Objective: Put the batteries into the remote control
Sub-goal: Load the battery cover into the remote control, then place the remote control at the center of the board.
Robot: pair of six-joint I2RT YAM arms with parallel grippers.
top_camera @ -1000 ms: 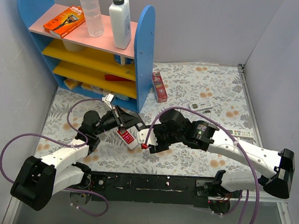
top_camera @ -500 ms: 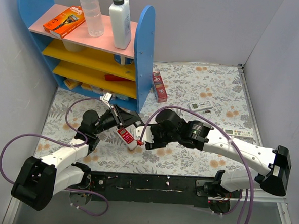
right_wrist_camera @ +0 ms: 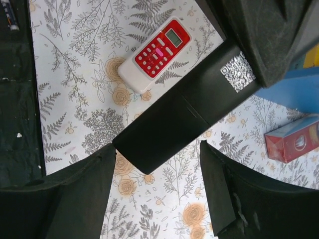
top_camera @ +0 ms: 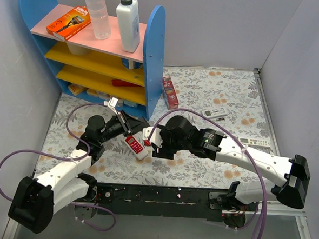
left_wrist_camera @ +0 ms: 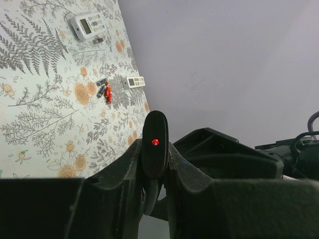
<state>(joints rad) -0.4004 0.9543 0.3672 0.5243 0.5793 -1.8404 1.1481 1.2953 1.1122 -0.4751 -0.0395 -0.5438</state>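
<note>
My left gripper (top_camera: pixel 127 126) is shut on the black remote control (left_wrist_camera: pixel 155 145) and holds it above the mat, one end with a red light poking out between the fingers. In the right wrist view the remote's plain back (right_wrist_camera: pixel 185 113) with a silver sticker runs diagonally, and its free end lies between the jaws of my right gripper (right_wrist_camera: pixel 157 150), which is open and not touching it. My right gripper (top_camera: pixel 151 144) sits just right of the left one. Small batteries (left_wrist_camera: pixel 105 91), one red, lie far off on the mat.
A red-and-white remote (top_camera: pixel 136 146) lies on the floral mat under the grippers, also in the right wrist view (right_wrist_camera: pixel 157 52). White remotes (top_camera: pixel 214 113) (top_camera: pixel 254 141) lie to the right. A blue shelf (top_camera: pixel 152 54) and a red box (top_camera: pixel 170 92) stand behind.
My right gripper has shifted only slightly, still at the free end of the black remote. The left gripper has shifted slightly back, still holding the remote.
</note>
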